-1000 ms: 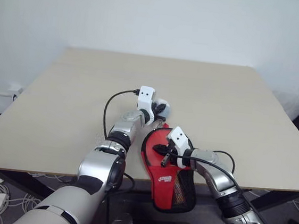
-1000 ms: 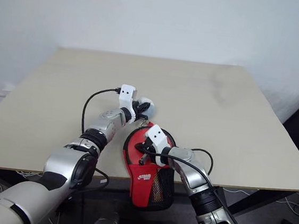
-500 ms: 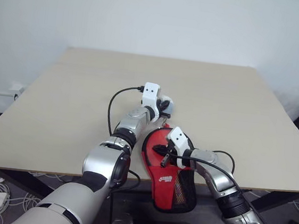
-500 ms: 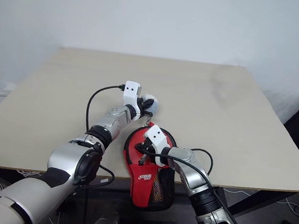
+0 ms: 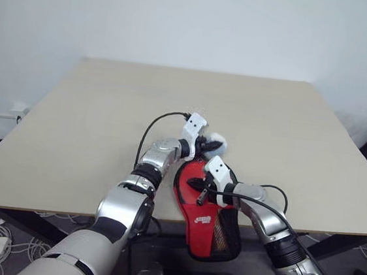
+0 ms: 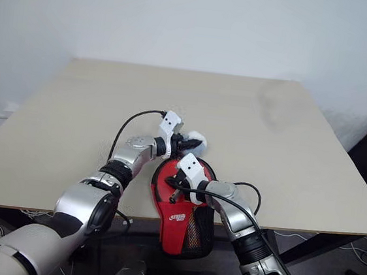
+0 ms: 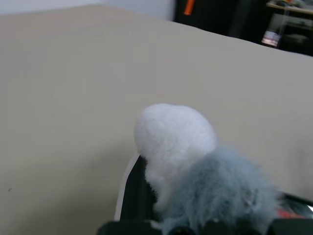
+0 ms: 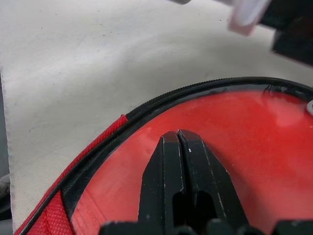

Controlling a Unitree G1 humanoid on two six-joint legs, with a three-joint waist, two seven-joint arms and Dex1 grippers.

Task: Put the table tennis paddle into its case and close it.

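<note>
Paddle [image 8: 234,161] with a smooth, glossy red rubber face lies inside the case [image 5: 209,235], a paddle-shaped soft red fabric cover with a black zip rim, a white logo and a black mesh pocket. The case sits at the near edge of the worktop [image 5: 93,121], a matte pale beige board with a square outline, and its narrow handle end hangs past that edge. The right tool [image 8: 180,139] has its two black fingers pressed flat together, holding nothing, tips just above the red rubber; whether they touch it I cannot tell. The left tool [image 6: 182,140] sits just beyond the round end of the case and grips a small fluffy lump [image 7: 195,171], white at the top and blue-grey lower down, with a fuzzy, fibrous surface. That lump partly hides the left tool's fingers in the left wrist view. Black cables [image 5: 155,125] loop from both wrists. A plain white wall [image 5: 196,20] stands behind the worktop.
</note>
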